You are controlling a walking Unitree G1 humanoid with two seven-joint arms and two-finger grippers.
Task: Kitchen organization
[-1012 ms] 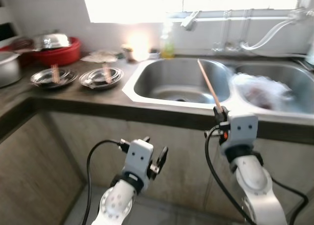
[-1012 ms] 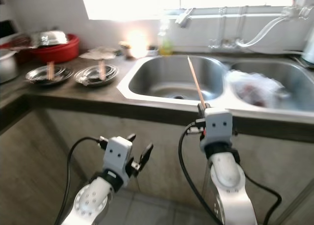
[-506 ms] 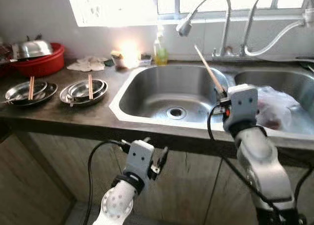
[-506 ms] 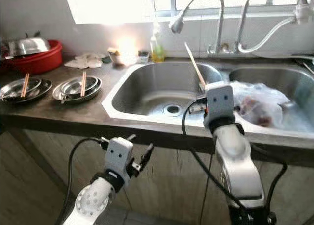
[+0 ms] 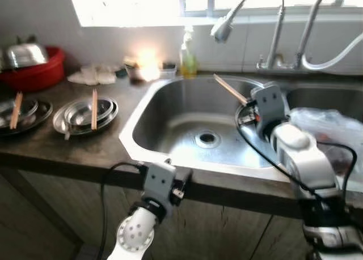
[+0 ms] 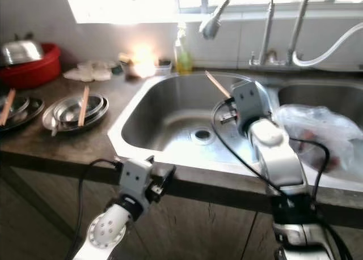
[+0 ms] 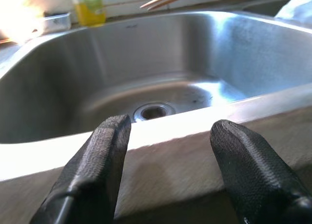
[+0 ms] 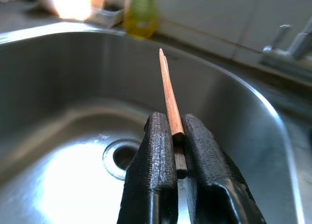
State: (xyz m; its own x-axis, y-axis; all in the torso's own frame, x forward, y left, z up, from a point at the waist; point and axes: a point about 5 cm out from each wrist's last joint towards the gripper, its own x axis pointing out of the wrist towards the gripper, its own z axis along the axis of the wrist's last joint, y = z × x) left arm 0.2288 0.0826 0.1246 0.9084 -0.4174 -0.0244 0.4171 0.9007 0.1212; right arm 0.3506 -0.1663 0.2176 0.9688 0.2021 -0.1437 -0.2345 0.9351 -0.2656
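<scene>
Right wrist view, chopsticks pinched between fingers (over sink)

Shiny steel sink; matt wooden chopsticks; rubbery jaws.

A dark counter runs under the bright window. A shiny steel double sink is set into it, and its left bowl has a round drain in the middle. A crumpled plastic bag lies in the right bowl. On the counter, left of the sink, sit two stacks of metal plates, each with chopsticks lying across the top. Behind them stands a red basin with a metal lid on it. Some white cloths lie near the wall. A yellow-green soap bottle stands behind the sink.
</scene>
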